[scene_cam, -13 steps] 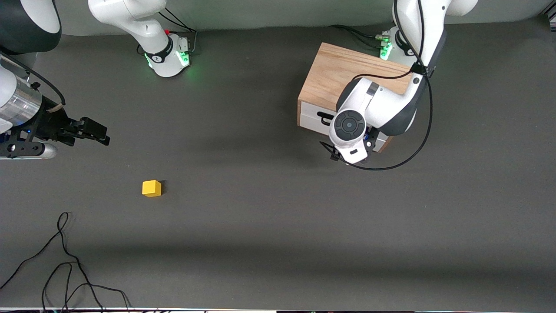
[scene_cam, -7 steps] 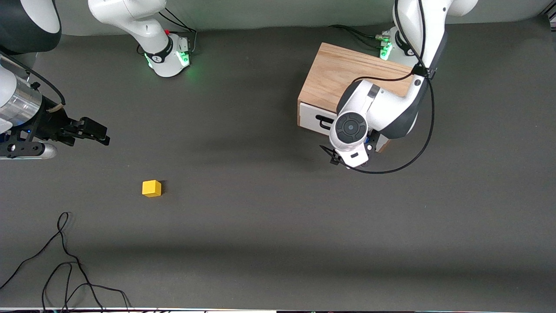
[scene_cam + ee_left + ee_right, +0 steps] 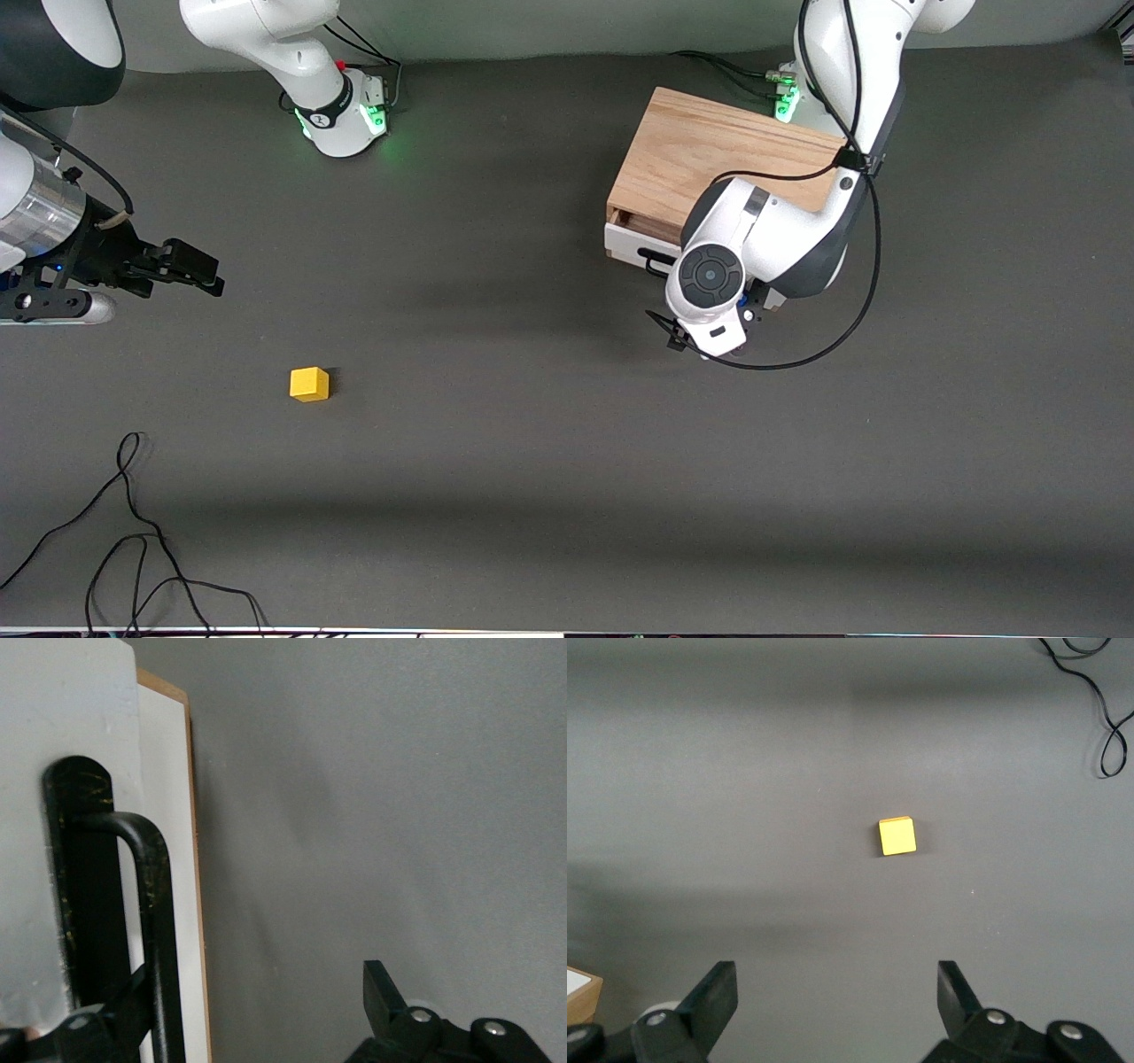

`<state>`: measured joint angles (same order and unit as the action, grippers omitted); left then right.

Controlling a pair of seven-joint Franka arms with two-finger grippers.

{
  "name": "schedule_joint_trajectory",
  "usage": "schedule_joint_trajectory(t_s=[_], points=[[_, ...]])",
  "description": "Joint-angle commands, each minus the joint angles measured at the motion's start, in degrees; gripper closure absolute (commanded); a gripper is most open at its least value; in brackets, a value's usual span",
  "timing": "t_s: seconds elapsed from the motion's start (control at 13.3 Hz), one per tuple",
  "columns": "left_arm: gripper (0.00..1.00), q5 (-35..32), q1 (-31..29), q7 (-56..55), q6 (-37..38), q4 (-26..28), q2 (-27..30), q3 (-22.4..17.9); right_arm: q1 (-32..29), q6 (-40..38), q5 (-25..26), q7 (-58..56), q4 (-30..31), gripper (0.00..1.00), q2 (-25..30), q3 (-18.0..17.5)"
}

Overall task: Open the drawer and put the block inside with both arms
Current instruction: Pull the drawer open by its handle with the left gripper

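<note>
The light oak cabinet (image 3: 709, 151) stands toward the left arm's end of the table. Its drawer (image 3: 631, 245) is out a little, and a strip of wood interior shows above the white front. My left gripper (image 3: 257, 1001) is open at the black wire handle (image 3: 152, 904), one finger tucked under the bar. In the front view the left wrist hides that gripper. The yellow block (image 3: 309, 384) lies on the mat toward the right arm's end. My right gripper (image 3: 190, 266) hangs open and empty above the mat, and the block (image 3: 897, 835) shows in its wrist view ahead of the gripper (image 3: 837, 992).
Loose black cables (image 3: 133, 532) lie near the front edge at the right arm's end, also seen as cables (image 3: 1099, 709). The right arm's green-lit base (image 3: 341, 115) and the left arm's base (image 3: 788, 89) stand along the back. Dark mat lies between block and cabinet.
The drawer has slid out a little toward the front camera, and the left hand has moved with it. The right arm and the block have not moved.
</note>
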<state>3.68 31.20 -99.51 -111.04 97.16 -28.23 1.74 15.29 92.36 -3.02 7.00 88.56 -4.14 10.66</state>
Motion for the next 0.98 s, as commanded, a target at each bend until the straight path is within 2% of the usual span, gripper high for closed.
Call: schedule_joint_trajectory(t_s=[0.0, 0.53, 0.9], points=[[0.0, -0.69, 0.09, -0.78, -0.05, -5.13, -3.05, -0.16, 0.53, -0.08, 0.82, 1.26, -0.41, 0.0, 0.01, 0.24], [0.0, -0.61, -0.61, -0.86, 0.04, -12.6, -7.54, -0.16, 0.53, -0.08, 0.82, 1.26, -0.41, 0.0, 0.19, 0.24], [0.0, -0.61, -0.79, -0.95, 0.13, -15.95, -9.65, -0.16, 0.53, -0.08, 0.82, 1.26, -0.41, 0.0, 0.1, 0.24]])
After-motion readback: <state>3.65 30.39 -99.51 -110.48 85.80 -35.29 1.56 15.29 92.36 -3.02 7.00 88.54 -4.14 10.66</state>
